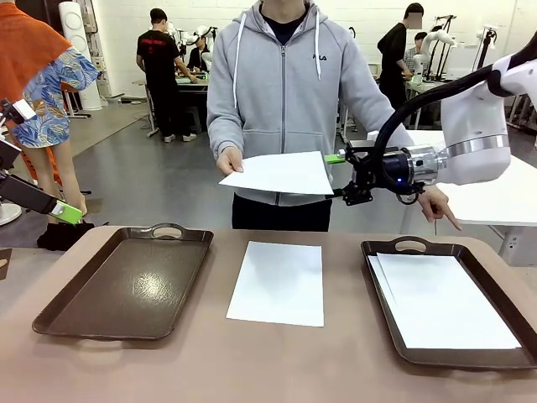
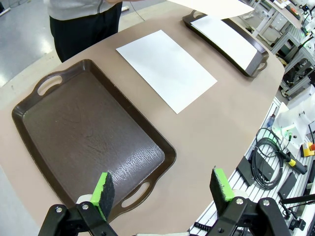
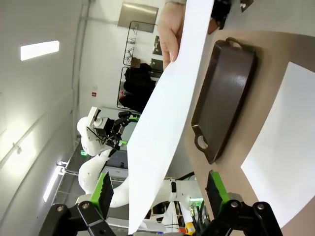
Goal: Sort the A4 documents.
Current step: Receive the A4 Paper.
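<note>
A person across the table holds out one A4 document (image 1: 277, 172) by its left edge with a hand (image 1: 228, 159). My right gripper (image 1: 340, 178) is at the sheet's right edge, open. In the right wrist view that sheet (image 3: 167, 113) runs between the spread fingers of the right gripper (image 3: 160, 189). Another A4 document (image 1: 277, 281) lies flat mid-table. More white sheets (image 1: 449, 298) rest in the right brown tray (image 1: 411, 246). My left gripper (image 2: 162, 189) hovers open off to the left of the empty left tray (image 2: 88, 142); it also shows at the far left (image 1: 67, 211).
The person's other hand (image 1: 440, 206) points down toward the right tray. The left tray (image 1: 126, 281) holds nothing. Cables and devices (image 2: 275, 162) lie beyond the table's edge. A white table (image 1: 503, 189) stands behind my right arm.
</note>
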